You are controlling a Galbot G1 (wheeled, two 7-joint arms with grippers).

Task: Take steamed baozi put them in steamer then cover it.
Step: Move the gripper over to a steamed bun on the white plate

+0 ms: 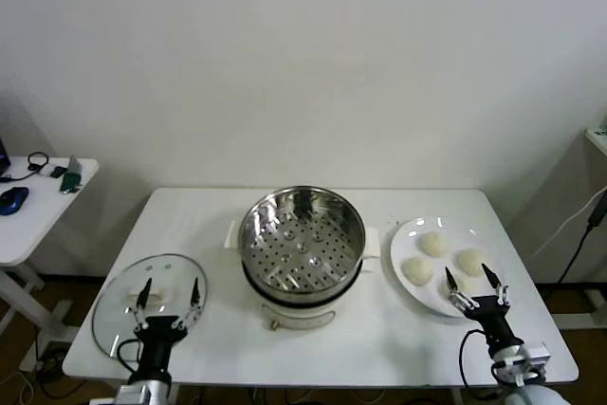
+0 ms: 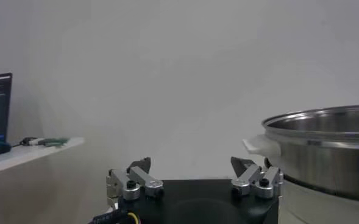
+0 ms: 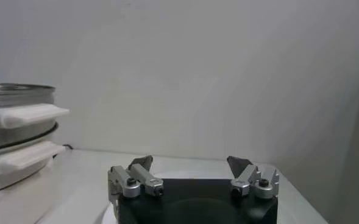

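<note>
R pincer (image 1: 475, 284): fingers spread wide, pinching nothing, raised at the near R edge of the counter (image 1: 379, 348). Just ahead of its tips sits the plate (image 1: 403, 234) with baozi (image 1: 418, 270): three plain to see, a 4th part-hidden right behind the tips. No contact visible yet.

L pincer (image 1: 169, 297): also spread, empty, hovering over the near edge of the cover (image 1: 119, 315). Cover lies flat on the counter's L side, its bar handle (image 1: 142, 295) showing between the L fingers. Looks parked.

Between the two pincers, farther in: steamer (image 1: 302, 239), open, perforated tray bare, no bun inside. From R wrist view the steamer's white side handle (image 3: 27, 114) is off to the side, well apart from the R tips.

Step, as I judge it: the very start, no bun moved, cover off. First pick is pending.

Next move calls for: R pincer fwd and down over the nearest baozi, jaws either side, close gently (soft dough, will dent), lift clear of the plate rim, carry across to the steamer, release onto the tray. Repeat x4, then L arm takes the cover by its handle.
</note>
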